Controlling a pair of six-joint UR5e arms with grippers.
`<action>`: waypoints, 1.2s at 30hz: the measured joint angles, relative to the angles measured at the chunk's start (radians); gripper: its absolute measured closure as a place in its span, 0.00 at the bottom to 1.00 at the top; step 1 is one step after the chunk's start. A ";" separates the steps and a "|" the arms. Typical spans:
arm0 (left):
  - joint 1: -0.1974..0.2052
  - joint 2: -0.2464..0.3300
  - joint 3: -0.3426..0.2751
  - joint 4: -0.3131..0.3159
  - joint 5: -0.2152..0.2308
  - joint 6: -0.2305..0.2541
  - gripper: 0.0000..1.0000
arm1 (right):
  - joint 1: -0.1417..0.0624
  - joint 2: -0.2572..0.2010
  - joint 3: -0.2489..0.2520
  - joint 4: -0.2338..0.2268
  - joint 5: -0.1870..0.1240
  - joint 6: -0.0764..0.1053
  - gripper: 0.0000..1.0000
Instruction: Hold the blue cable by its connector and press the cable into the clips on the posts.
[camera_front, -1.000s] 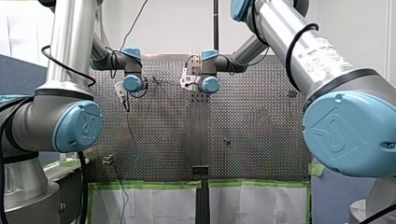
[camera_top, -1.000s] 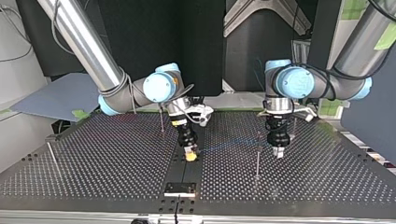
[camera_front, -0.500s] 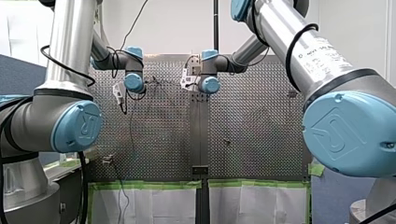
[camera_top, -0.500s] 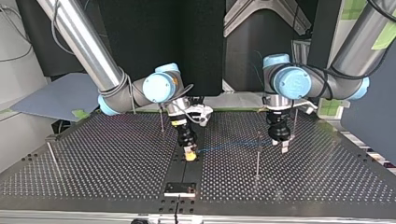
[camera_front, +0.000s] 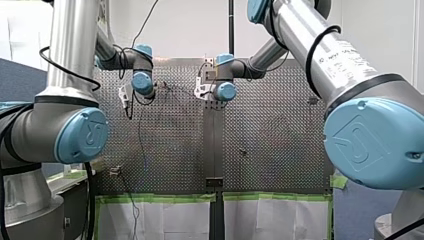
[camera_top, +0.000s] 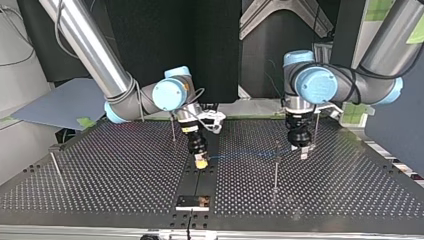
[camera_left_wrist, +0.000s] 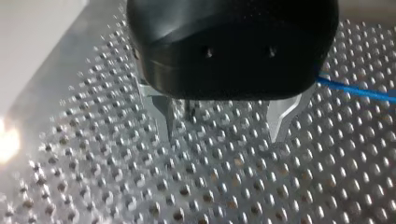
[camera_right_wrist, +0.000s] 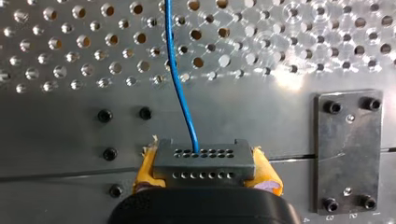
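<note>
In the right wrist view my right gripper (camera_right_wrist: 205, 179) is shut with yellow pads (camera_right_wrist: 267, 179) on a grey connector (camera_right_wrist: 204, 161). The blue cable (camera_right_wrist: 180, 79) runs from it straight ahead over the perforated plate. In the top view that gripper (camera_top: 201, 163) sits low at the table's middle, and the cable (camera_top: 240, 154) stretches toward a thin post (camera_top: 275, 167). My left gripper (camera_top: 304, 151) hangs just beyond that post, above the plate. Its metal fingers (camera_left_wrist: 166, 116) stand open with nothing between them; the cable (camera_left_wrist: 359, 91) passes beside one finger.
Other thin posts stand at the top view's back (camera_top: 173, 127), at its left edge (camera_top: 54, 167) and behind my left gripper (camera_top: 316, 127). A small bolted plate (camera_top: 193, 201) lies near the front edge, also seen beside the connector (camera_right_wrist: 348, 149).
My left gripper has opened and risen off the plate, drifting back from the post. My right gripper has shifted slightly to the top view's left, still gripping the connector.
</note>
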 joint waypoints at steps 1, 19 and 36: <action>-0.005 0.007 -0.001 -0.006 0.005 -0.006 0.00 | -0.001 0.000 0.000 0.002 0.000 0.000 1.00; -0.068 0.141 -0.096 -0.070 -0.001 -0.072 0.00 | -0.012 0.001 0.000 0.003 0.002 -0.001 1.00; -0.126 0.169 -0.101 -0.066 0.049 0.001 0.00 | -0.009 0.001 0.001 0.004 0.002 0.003 1.00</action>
